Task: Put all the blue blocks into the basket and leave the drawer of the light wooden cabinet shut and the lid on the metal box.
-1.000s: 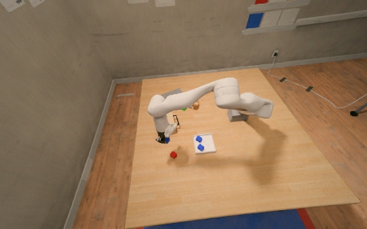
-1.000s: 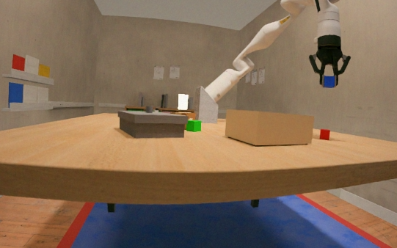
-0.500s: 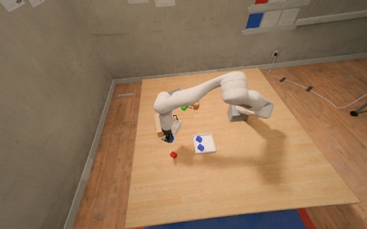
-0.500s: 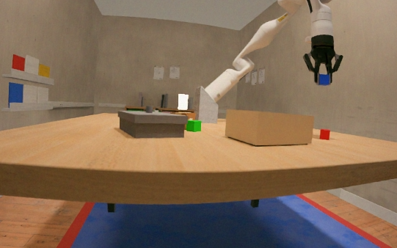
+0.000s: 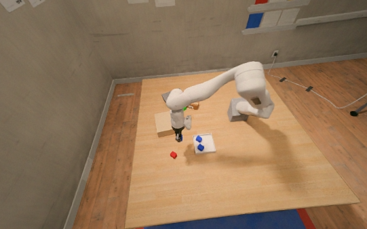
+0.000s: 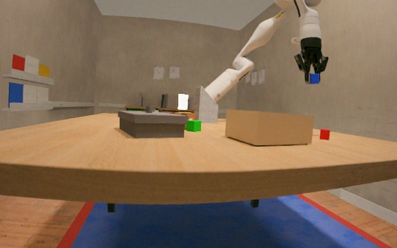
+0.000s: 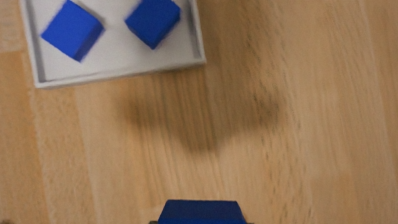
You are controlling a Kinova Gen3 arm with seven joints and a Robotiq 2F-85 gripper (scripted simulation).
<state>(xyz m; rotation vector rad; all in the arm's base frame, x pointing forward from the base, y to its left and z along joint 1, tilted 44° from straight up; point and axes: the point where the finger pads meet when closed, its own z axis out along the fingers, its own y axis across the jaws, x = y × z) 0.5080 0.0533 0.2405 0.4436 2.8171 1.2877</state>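
Note:
My gripper [image 5: 179,139] [image 6: 312,79] is shut on a blue block [image 6: 315,78] [image 7: 201,214], high above the table, to the left of the basket in the top view. The white basket [image 5: 209,143] [image 7: 117,56] holds two blue blocks, one [image 5: 199,139] [image 7: 73,31] and another [image 5: 201,147] [image 7: 153,21], both inside its rim. The light wooden cabinet [image 5: 163,124] [image 6: 269,127] shows its back in the exterior view; its drawer front is hidden behind the arm in the top view. The metal box [image 6: 152,129] has its knobbed lid [image 6: 139,116] on top, looking level.
A red block [image 5: 173,154] [image 6: 324,134] lies on the table in front of the cabinet. A green block [image 5: 184,108] [image 6: 194,125] stands near the metal box. An orange-brown object [image 5: 195,106] lies beside it, partly hidden. The grey robot base [image 5: 236,113] [image 6: 208,107] stands farther right in the top view.

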